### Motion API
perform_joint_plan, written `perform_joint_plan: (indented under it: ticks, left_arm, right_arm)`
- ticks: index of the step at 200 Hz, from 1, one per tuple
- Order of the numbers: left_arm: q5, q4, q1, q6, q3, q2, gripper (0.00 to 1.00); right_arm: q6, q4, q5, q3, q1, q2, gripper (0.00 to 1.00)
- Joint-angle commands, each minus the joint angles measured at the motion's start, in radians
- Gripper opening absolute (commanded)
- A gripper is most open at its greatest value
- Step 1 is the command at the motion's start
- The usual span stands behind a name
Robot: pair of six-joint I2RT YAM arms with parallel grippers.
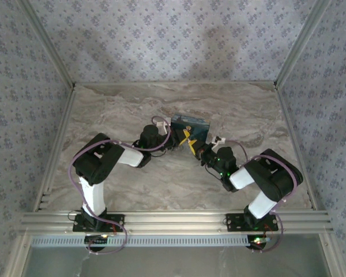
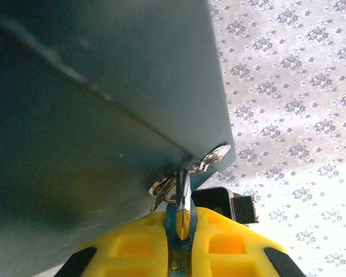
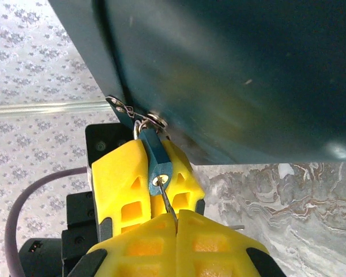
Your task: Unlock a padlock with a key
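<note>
The step in hand looks like key insertion. A dark blue box (image 1: 190, 123) sits on the table (image 1: 104, 115) just toward 12 o'clock from its middle, and both arms meet at the box's 6 o'clock edge. There the padlock (image 3: 157, 164) hangs by its shackle from the box's metal ring. The left gripper (image 2: 180, 248) is clenched around the padlock's body, holding it steady. The right gripper (image 3: 176, 228) is pinched shut on the key (image 3: 168, 203). The key's thin blade runs toward 11 o'clock, and its tip meets the keyhole in the padlock's end face. Most of the blade shows outside, so I judge it barely seated. The next move calls for opening the right gripper to let go of the key while the left keeps hold.
</note>
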Motion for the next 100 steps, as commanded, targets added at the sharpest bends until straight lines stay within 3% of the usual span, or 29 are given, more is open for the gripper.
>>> perform_joint_plan:
  ticks: [1,100]
  left_arm:
    - [0.039,0.059,-0.019,0.002,0.0,0.008,0.11]
    - [0.045,0.069,-0.032,0.001,0.0,0.008,0.09]
  right_arm:
    - [0.05,0.025,0.076,0.006,0.012,-0.002,0.0]
    - [0.096,0.0,0.119,0.029,0.03,-0.002,0.0]
